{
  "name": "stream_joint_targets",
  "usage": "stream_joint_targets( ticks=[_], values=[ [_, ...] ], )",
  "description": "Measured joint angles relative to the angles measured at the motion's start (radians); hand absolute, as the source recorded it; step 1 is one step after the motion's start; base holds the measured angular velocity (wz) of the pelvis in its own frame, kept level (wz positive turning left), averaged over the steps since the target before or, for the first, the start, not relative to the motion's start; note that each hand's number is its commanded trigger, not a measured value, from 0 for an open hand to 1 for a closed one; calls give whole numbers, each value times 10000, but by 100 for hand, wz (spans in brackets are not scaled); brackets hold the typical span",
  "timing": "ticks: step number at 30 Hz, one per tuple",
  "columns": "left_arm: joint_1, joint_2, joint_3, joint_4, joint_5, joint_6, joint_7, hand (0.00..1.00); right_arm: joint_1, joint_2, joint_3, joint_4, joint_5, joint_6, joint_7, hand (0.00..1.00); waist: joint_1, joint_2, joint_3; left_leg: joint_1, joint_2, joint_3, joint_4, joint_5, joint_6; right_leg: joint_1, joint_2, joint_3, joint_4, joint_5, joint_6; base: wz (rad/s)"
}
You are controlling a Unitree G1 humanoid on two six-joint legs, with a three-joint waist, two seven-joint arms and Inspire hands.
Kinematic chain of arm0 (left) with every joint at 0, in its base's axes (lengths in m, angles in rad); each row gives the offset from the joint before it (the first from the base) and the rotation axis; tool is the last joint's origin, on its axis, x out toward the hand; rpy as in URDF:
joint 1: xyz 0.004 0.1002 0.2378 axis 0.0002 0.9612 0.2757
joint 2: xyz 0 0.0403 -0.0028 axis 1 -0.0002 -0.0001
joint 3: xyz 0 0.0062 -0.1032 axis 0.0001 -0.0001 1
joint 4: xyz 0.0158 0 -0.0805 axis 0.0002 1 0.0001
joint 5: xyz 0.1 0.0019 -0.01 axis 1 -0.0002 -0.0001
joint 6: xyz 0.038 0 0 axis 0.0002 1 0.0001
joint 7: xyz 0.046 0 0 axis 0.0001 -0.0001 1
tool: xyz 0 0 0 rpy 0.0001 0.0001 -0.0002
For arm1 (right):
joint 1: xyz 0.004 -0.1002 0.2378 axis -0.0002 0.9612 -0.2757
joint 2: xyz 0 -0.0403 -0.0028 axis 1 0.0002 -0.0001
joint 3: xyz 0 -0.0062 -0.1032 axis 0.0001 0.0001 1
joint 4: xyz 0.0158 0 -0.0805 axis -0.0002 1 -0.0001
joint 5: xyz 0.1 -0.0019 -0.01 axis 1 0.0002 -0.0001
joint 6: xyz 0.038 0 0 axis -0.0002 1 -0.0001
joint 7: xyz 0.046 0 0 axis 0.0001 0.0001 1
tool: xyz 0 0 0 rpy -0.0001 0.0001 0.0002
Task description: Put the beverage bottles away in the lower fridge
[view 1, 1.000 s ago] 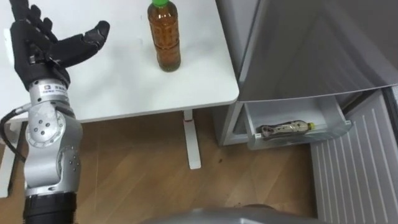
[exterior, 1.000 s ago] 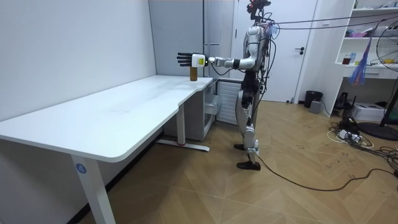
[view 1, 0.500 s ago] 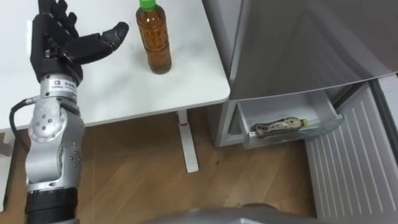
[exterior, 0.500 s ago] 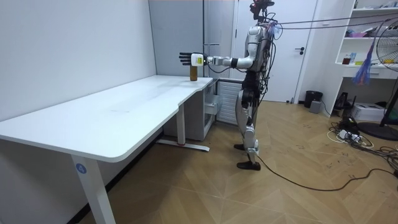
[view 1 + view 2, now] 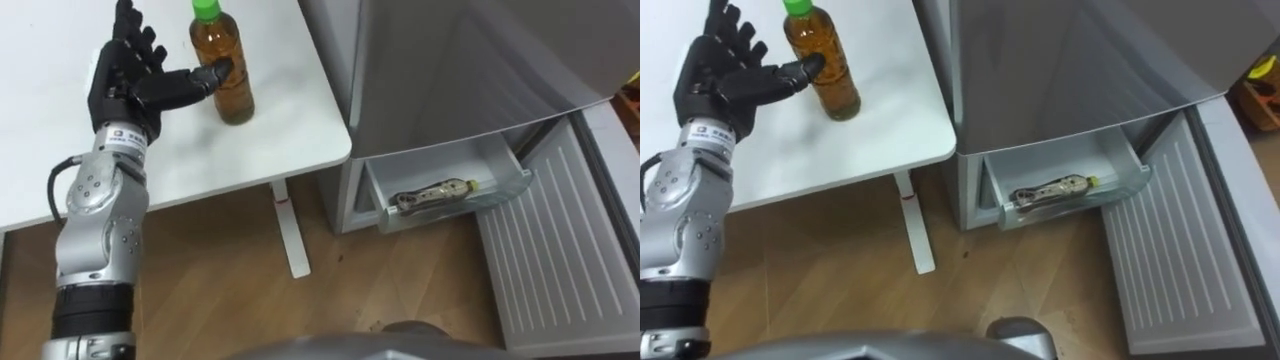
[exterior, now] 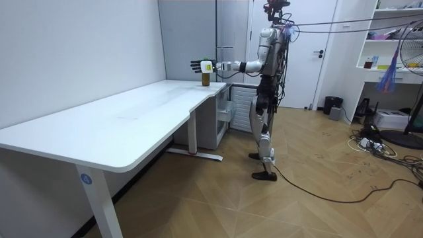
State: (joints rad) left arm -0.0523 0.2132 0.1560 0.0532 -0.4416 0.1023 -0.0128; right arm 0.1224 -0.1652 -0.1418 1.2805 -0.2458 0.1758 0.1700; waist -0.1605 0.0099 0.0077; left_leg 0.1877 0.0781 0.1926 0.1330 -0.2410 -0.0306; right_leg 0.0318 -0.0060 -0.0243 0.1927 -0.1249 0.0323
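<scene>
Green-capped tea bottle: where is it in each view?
Left eye view: bottle upper centre-left on the white table, by the left hand.
Right eye view: bottle top left, by that hand.
Room view: bottle at the table's far end, upper centre.
Shared landmark: the left hand.

A bottle [image 5: 222,70] is stood upright on the bench [image 5: 270,140], near its right edge. The left robot hand [image 5: 130,85] is held above the bench just left of the bottle, with the thumb tip at the bottle's side. The fridge [image 5: 450,60] is set just beside the bench, on its right. Low in the fridge a drawer [image 5: 430,165] is pulled out, and a second bottle [image 5: 432,192] is laid on its side in it. The lower door [image 5: 560,250] is swung open right of the drawer.
</scene>
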Motion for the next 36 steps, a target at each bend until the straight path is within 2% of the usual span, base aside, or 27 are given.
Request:
stream_joint_targets(
  ticks=[5,14,21,27,30,36],
  values=[
    [-167,1,-43,623,-9,133,-136,0,-23,0,12,47,11,1,86,0,10,53,-12,65,33,127,0,-18,-29,2,72,203,1,3,-5,-8],
    [-168,0,-43,641,-253,176,-184,0,-15,-3,8,47,18,148,78,0,10,86,-11,140,34,183,-31,-22,-32,-3,92,277,75,5,-9,-1],
    [-168,0,-43,642,-268,212,-234,0,-6,-3,5,43,17,218,182,0,-19,141,-45,117,21,261,-17,-22,-31,-116,98,371,158,7,-12,-5],
    [-179,8,-40,803,-268,215,-233,0,-21,-8,0,42,8,230,311,0,-263,118,-33,107,4,267,-7,-22,-30,-139,98,456,210,-15,-7,0],
    [-323,7,-45,1104,-267,228,-257,0,-23,-7,0,43,6,228,335,0,-343,75,-8,102,-2,269,2,-22,-30,-181,107,504,287,-66,-15,0],
    [-884,8,-49,1690,-271,228,-288,0,-25,-27,-12,49,-2,234,296,0,-369,34,-13,-17,0,268,26,-19,-29,-311,125,575,304,-61,-23,0]
  ],
)
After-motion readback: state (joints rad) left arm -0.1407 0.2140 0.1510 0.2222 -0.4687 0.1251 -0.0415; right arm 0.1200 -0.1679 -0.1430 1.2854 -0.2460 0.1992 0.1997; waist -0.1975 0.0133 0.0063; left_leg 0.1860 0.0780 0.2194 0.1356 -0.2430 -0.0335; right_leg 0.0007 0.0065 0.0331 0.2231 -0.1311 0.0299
